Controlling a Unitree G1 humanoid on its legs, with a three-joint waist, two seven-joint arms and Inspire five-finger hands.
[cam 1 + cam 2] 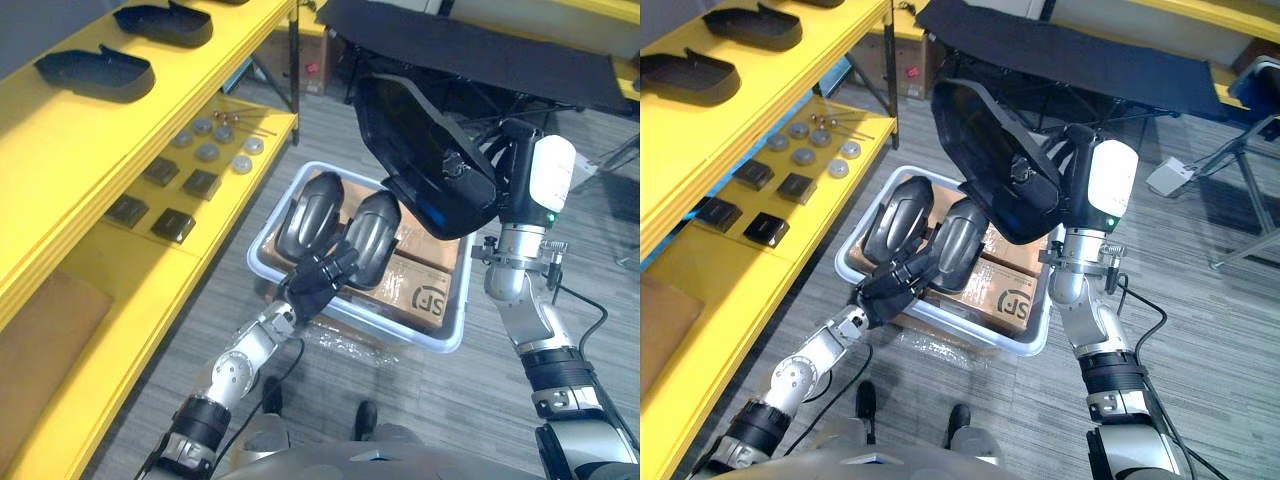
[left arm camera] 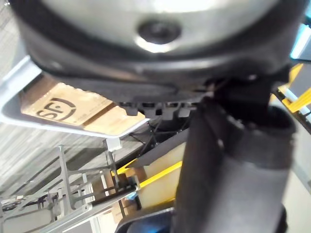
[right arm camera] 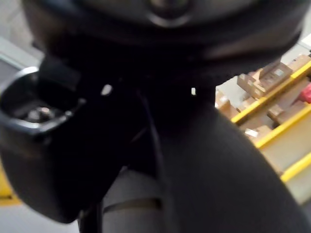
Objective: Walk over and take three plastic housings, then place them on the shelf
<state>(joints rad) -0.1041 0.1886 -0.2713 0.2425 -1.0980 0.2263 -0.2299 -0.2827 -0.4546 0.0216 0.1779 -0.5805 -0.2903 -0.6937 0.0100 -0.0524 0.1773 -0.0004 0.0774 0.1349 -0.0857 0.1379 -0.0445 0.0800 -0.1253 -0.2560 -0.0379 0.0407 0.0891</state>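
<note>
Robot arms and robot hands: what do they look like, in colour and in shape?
Both arms are silver-grey, built of rounded segments with black bands. The left arm ends in the dark left robot hand. The right robot hand, on the right arm, is dark too and bears a smooth white cover with a small green light.

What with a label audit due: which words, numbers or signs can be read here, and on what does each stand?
On the cardboard box in the white bin: one dark logo, too blurred to read with certainty.
On the raised housing, the two housings in the bin and the yellow shelf: no print visible.
</note>
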